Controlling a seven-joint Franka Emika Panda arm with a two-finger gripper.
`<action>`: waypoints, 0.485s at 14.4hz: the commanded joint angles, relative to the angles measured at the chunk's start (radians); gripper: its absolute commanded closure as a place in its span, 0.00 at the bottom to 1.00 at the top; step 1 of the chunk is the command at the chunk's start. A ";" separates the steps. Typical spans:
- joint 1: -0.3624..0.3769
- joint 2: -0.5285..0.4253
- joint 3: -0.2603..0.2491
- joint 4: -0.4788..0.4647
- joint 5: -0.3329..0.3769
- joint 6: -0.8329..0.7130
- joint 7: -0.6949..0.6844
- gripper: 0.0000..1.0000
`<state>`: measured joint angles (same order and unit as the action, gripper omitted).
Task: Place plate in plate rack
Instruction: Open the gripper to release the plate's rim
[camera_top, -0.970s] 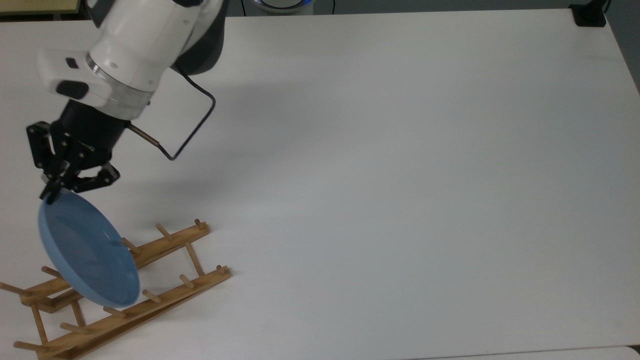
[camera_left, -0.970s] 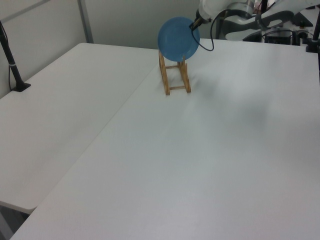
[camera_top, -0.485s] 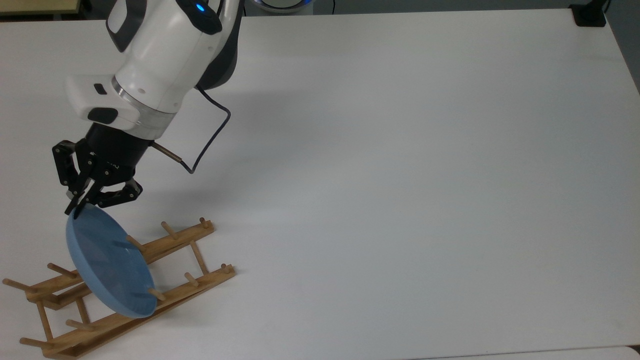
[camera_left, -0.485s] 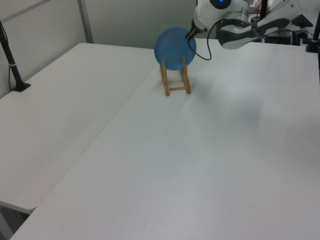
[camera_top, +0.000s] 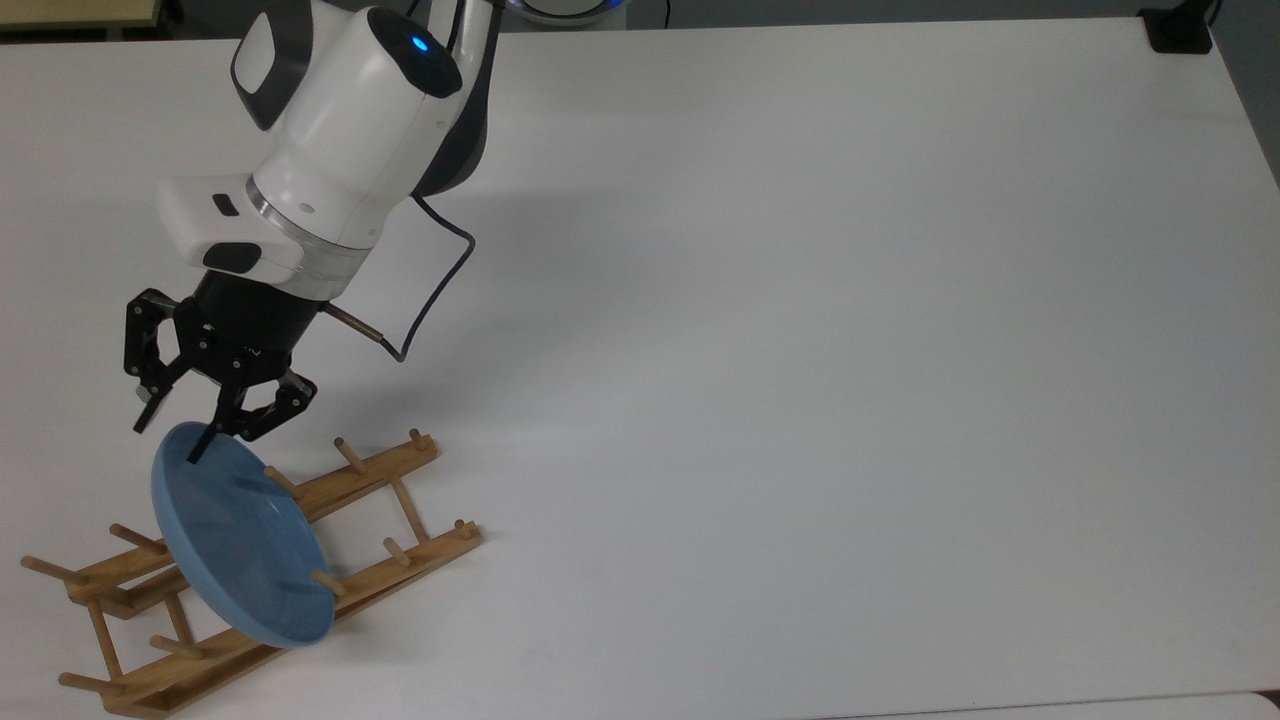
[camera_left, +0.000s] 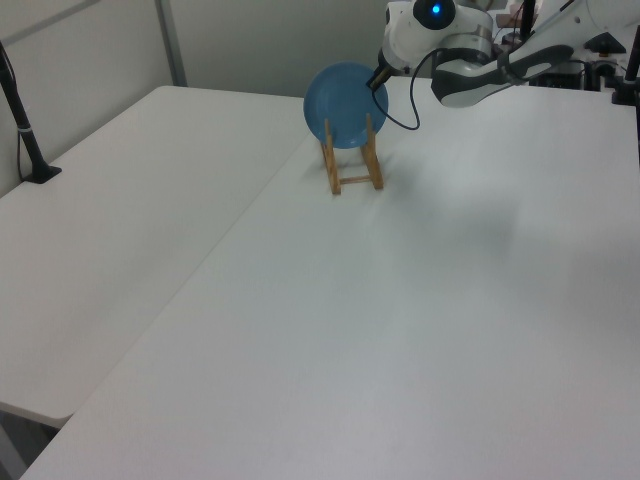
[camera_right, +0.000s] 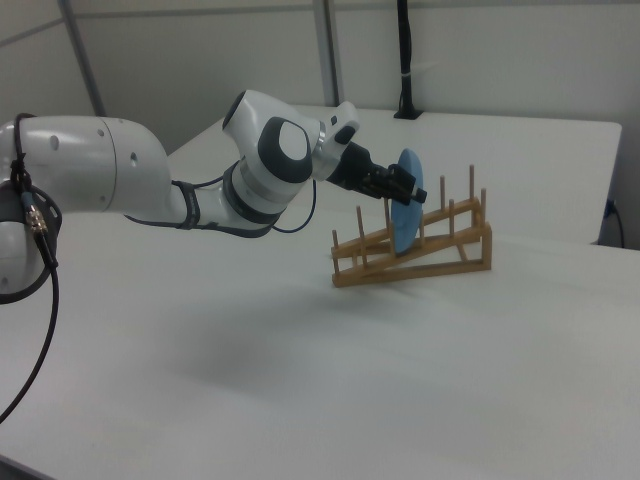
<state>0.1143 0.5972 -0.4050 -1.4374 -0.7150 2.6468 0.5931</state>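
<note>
Apparently parted gripper (camera_top: 172, 438) at plate (camera_top: 240, 535) rim, plate standing in plate rack (camera_top: 400, 495)

**Work area and surroundings**

Broad white matte tabletop (camera_top: 800, 350), evenly lit, soft shadows. Second white table (camera_left: 110, 210) butted against it along a seam on the left view's left. Black clamp-mounted pole (camera_left: 22, 120) at that table's far edge. Pale grey panelled wall (camera_right: 480, 55) with upright metal posts (camera_right: 325, 50) behind.
</note>
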 joint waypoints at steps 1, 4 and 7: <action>0.016 0.012 -0.021 0.018 -0.024 0.007 0.034 0.09; 0.024 0.007 -0.020 0.020 -0.023 0.007 0.088 0.00; 0.038 -0.025 0.014 0.015 0.020 -0.001 0.148 0.00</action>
<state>0.1286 0.5971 -0.4045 -1.4246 -0.7150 2.6468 0.6665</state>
